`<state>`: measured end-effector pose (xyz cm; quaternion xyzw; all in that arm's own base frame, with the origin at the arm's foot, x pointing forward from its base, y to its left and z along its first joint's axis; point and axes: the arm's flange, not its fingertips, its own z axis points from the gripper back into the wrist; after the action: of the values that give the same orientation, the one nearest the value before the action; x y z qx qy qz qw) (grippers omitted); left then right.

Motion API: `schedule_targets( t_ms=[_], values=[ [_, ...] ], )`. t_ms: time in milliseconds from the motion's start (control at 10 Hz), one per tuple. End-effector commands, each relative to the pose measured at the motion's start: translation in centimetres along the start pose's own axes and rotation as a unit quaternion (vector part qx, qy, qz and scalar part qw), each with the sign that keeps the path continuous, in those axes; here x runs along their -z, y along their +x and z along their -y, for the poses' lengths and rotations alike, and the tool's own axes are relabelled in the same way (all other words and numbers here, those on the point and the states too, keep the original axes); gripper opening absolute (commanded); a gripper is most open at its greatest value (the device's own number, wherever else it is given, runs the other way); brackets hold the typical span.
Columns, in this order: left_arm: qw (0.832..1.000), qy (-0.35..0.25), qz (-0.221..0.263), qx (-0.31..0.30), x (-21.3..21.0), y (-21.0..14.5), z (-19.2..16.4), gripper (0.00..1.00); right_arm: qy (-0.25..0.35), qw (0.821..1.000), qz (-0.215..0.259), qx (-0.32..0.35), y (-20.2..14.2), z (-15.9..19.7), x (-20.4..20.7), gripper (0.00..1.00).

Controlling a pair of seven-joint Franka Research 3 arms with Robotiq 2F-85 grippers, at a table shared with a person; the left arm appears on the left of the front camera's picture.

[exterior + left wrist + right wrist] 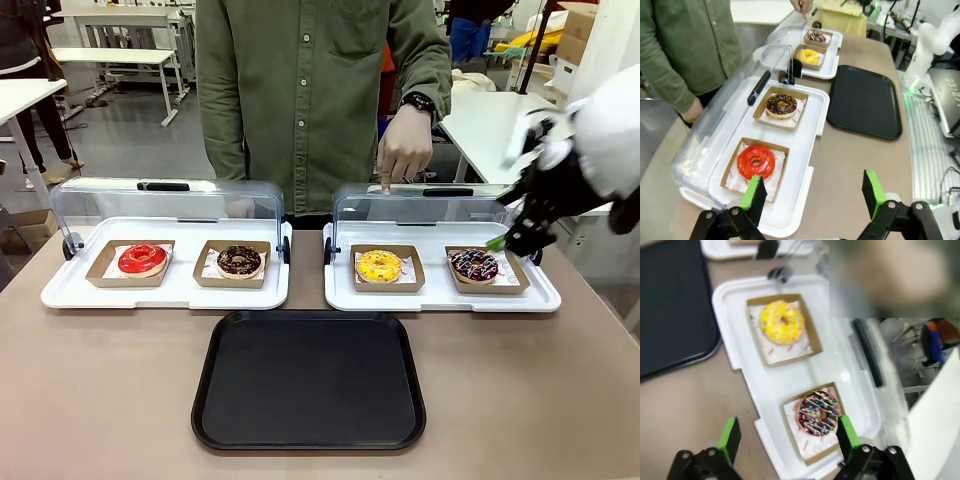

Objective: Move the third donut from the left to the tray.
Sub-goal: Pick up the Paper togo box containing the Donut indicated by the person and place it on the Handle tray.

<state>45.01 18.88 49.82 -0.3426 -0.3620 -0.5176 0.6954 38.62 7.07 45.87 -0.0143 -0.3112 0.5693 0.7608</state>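
The third donut, yellow-iced in a brown cardboard holder, lies in the right white tray; it also shows in the wrist views. The black tray lies bare at the table's front middle. My right gripper hovers open above that white tray's right end, over a dark sprinkled donut, with nothing between its fingers. My left gripper is open and holds nothing, off to the left of the other white tray, short of the red donut.
Both white trays have their clear lids raised at the back. A chocolate donut sits beside the red one. The person stands at the far side, one hand pointing a finger down at the right lid.
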Motion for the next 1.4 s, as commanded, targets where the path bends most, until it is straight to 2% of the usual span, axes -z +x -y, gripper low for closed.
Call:
schedule_targets(
  t_ms=[0, 100, 300, 400, 900, 1100, 1300],
  values=[
    [1.0, 0.001, 0.001, 0.002, -0.1, 0.2, 0.1, 1.0, 0.007, 0.998, -0.065, -0.017, 0.4, -2.3, 1.0, 1.0],
    [1.0, 0.001, 0.001, 0.002, -0.1, 0.2, 0.1, 1.0, 0.004, 0.996, -0.078, -0.033, 1.3, -2.5, 1.7, 1.0],
    [1.0, 0.001, 0.001, 0.002, -0.1, 0.2, 0.1, 1.0, 0.017, 0.996, -0.086, -0.031, 0.9, -2.3, 2.6, 1.0],
    [1.0, 0.001, 0.001, 0.002, -0.1, 0.2, 0.1, 1.0, 0.022, 0.997, -0.064, -0.04, 1.9, -2.1, 3.1, 1.0],
    [1.0, 0.001, 0.001, 0.002, -0.1, 0.2, 0.1, 1.0, 0.022, 0.996, -0.07, -0.041, 1.8, -2.1, 3.2, 1.0],
    [1.0, 0.001, 0.001, 0.002, -0.1, 0.2, 0.1, 1.0, 0.029, 0.995, -0.078, -0.056, 5.3, -1.1, 6.7, 1.0],
    [1.0, 0.001, 0.001, 0.002, -0.1, 0.2, 0.1, 1.0, 0.051, 0.99, -0.106, -0.08, 7.1, -1.0, 9.9, 1.0]
  ],
)
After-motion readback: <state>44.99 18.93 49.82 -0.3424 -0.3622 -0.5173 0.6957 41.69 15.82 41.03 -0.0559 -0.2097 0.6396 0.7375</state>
